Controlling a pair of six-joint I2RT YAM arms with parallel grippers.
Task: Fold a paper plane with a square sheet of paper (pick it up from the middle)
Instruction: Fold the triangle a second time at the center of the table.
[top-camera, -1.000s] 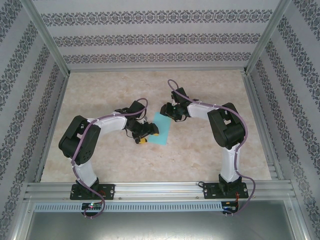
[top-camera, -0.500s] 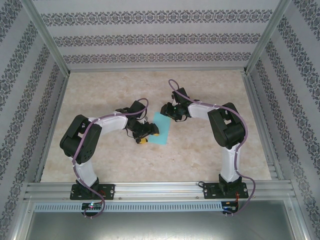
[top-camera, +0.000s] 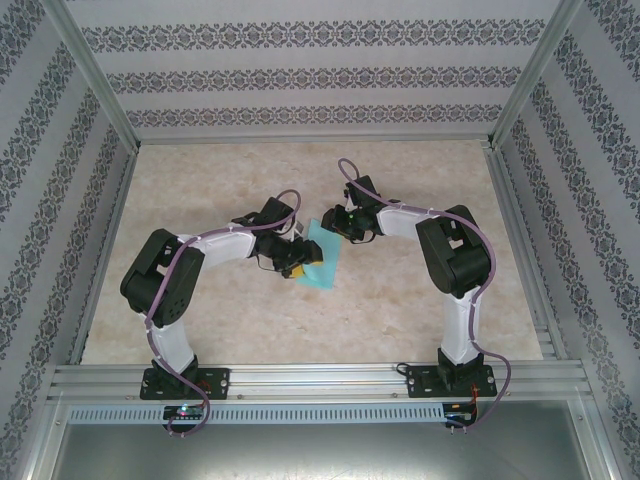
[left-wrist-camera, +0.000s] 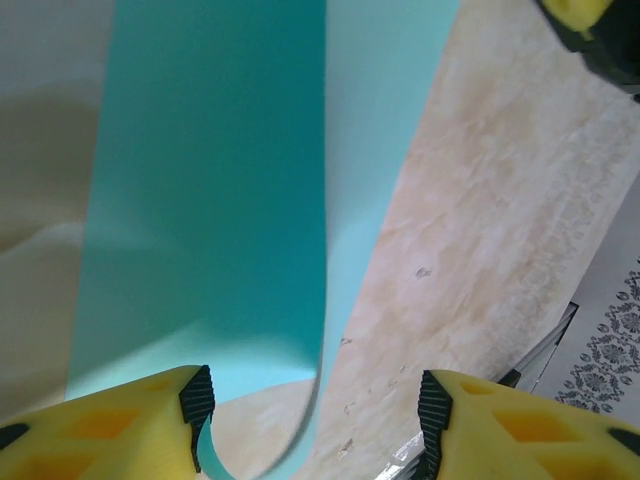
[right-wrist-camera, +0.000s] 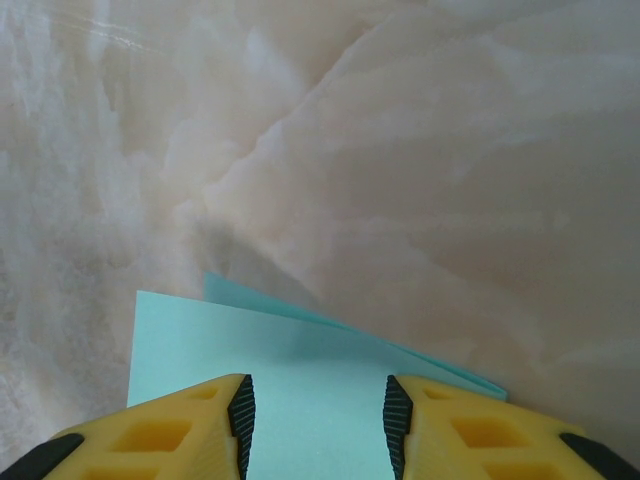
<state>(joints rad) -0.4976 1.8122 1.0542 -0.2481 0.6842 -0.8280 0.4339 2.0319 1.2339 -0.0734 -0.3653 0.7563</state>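
From the overhead camera I have the turquoise sheet of paper (top-camera: 325, 268) lying near the middle of the marble-look table (top-camera: 420, 330), a little toward 12 o'clock from the arm bases. My left gripper (top-camera: 298, 260) sits over the sheet's 9 o'clock edge, and my right gripper (top-camera: 337, 222) is at its 12 o'clock corner.

On the left wrist camera the sheet's near edge is lifted off the table and curls upward between the yellow fingers (left-wrist-camera: 110, 420). The jaws stand partly apart, far wider than the paper is thick. The curl runs close by the ribbed pad (left-wrist-camera: 197, 400) at 7 o'clock, and I can't tell whether it touches. Nothing is clamped.

On the right wrist camera the paper shows two layers lying flat on the table, one edge peeking out past the other toward 12 o'clock. The right jaws are about half spread, with paper showing in the gap between the pads (right-wrist-camera: 240, 410); they pinch nothing, and whether the tips press down on the sheet I can't tell
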